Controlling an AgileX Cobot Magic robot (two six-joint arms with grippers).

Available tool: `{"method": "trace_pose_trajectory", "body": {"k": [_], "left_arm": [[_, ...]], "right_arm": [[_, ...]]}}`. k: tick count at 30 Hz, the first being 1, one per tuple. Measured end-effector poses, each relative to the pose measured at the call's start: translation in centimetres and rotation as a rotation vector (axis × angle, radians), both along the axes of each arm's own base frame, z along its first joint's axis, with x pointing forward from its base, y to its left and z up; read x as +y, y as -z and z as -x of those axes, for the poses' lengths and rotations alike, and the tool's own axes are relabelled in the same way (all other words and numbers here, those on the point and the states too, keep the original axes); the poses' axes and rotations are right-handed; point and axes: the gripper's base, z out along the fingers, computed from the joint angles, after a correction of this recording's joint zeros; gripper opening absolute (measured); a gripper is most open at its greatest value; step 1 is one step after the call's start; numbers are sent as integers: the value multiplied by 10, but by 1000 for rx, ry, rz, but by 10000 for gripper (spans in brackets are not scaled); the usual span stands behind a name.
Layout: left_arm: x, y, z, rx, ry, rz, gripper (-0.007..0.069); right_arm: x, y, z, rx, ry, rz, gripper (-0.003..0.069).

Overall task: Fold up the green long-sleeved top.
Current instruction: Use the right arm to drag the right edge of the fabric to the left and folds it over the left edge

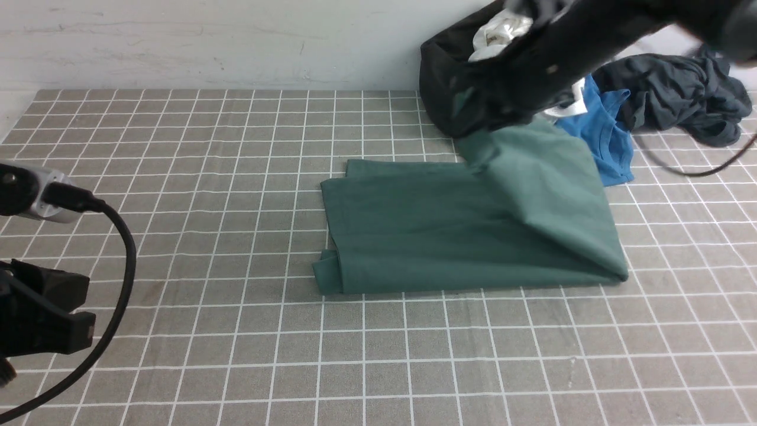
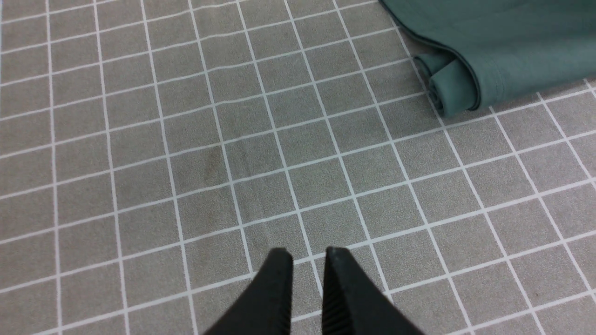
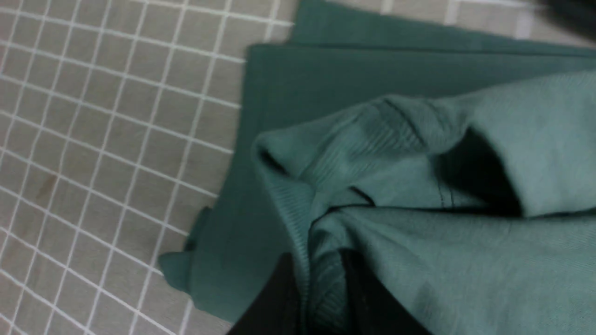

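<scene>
"Green long-sleeved top [image 1: 414, 236], folks, spread from the centre of the front view into its right half, part flat, part hoisted! But take us across from the left edge."

"Left arm [image 1: 41, 313] first, at the left edge, black cable [image 1: 127, 266] looping down to the lower left corner. Its left pincer [image 2: 309, 253] has a narrow gap between the tips, nothing in it, well apart from the cloth."

"And then the gridded tabletop [image 1: 207, 248]?"

"Filling the left and the foreground, right up to the cloth's left edge. Layers lie flat there, a small folded bit poking out at the lower left corner of the bundle."

"Now the upper right, where it's busy!"

"Right arm [image 1: 591, 47] reaching in from the upper right corner, a bit blurred, and the right pincer [image 3: 321, 270] is clamped on a bunched fold of green! The fabric rises to it and slopes down toward the right."

"And around it?"

"Black fabric [image 1: 434, 77] behind, white material [image 1: 500, 29] beside that, then the blue garment [image 1: 609, 142] just beyond the green, and the dark grey garment [image 1: 680, 94] heaped at the far upper right."
</scene>
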Motion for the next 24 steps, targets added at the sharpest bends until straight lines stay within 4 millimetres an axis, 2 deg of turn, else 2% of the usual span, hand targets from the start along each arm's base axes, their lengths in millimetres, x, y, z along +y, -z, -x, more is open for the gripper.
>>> {"method": "trace_pose_trajectory", "body": {"k": [3, 4, 5, 8, 11, 12, 13, 14, 17, 21, 24], "left_arm": [[0, 0, 0, -3, 1, -1, 87], [0, 0, 0, -2, 1, -2, 87], [0, 0, 0, -2, 2, -2, 87], [0, 0, 0, -3, 2, -3, 87], [0, 3, 0, -1, 1, -3, 87], [0, 3, 1, -2, 1, -4, 87], [0, 3, 1, -4, 2, -4, 87], [0, -1, 4, -37, 8, -8, 87], [-1, -16, 22, -199, 43, -37, 87], [-2, -20, 51, -407, 75, -81, 87], [-2, -6, 73, -559, 55, -57, 87]], "right_arm": [[45, 32, 0, -22, -42, -21, 70], [47, 34, 1, -19, -47, -20, 70], [62, 45, 2, -27, -60, -20, 70], [75, 56, 3, -45, -75, -18, 91], [76, 57, 1, -73, -72, -16, 147], [74, 54, -1, -95, -69, -15, 211], [75, 53, -1, -97, -69, -15, 211], [72, 50, -4, -113, -69, -6, 268], [63, 38, -6, -137, -94, 42, 340], [57, 39, -1, -93, -143, 124, 339], [61, 59, 2, -11, -181, 161, 255]]}}
